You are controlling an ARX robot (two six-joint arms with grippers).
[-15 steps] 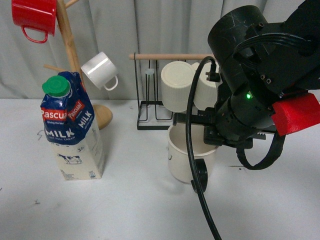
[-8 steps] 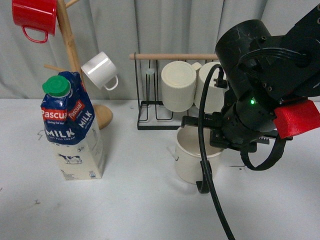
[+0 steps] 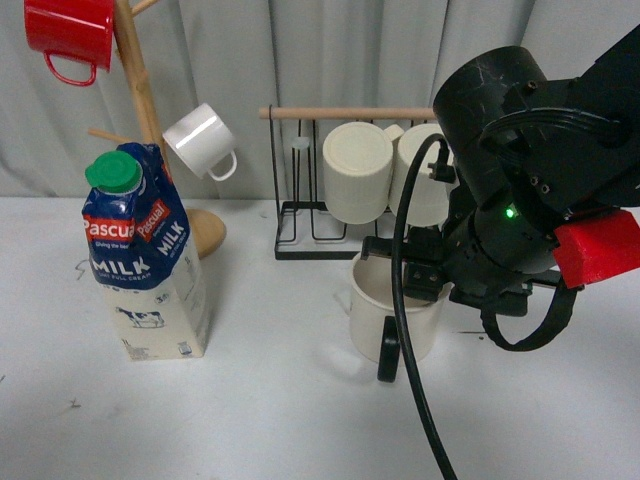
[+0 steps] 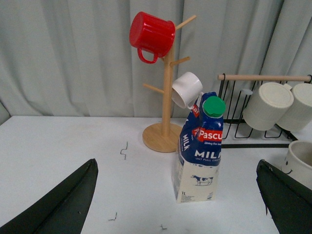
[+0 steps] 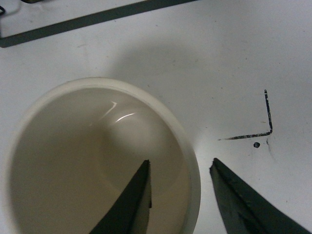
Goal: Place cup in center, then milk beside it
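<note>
The cream cup (image 3: 395,312) stands upright on the white table, right of the middle, its black loop handle (image 3: 388,358) facing front. My right gripper (image 3: 415,275) hovers over it, open; in the right wrist view the gripper (image 5: 180,162) straddles the cup's rim (image 5: 192,161), one finger inside and one outside. The milk carton (image 3: 145,255) stands upright at the left. My left gripper (image 4: 176,162) is open and empty, facing the milk carton (image 4: 200,141) from a distance. The cup's edge shows at the side of that view (image 4: 301,158).
A wooden mug tree (image 3: 140,90) behind the milk carries a red mug (image 3: 68,35) and a small white cup (image 3: 200,140). A black wire rack (image 3: 300,235) with two ribbed cream mugs (image 3: 357,170) stands just behind the cup. A black corner mark (image 5: 265,122) lies beside it.
My right arm and the cup have shifted a little to the right. The cup's handle has swung slightly leftward towards the front. The milk has not moved.
</note>
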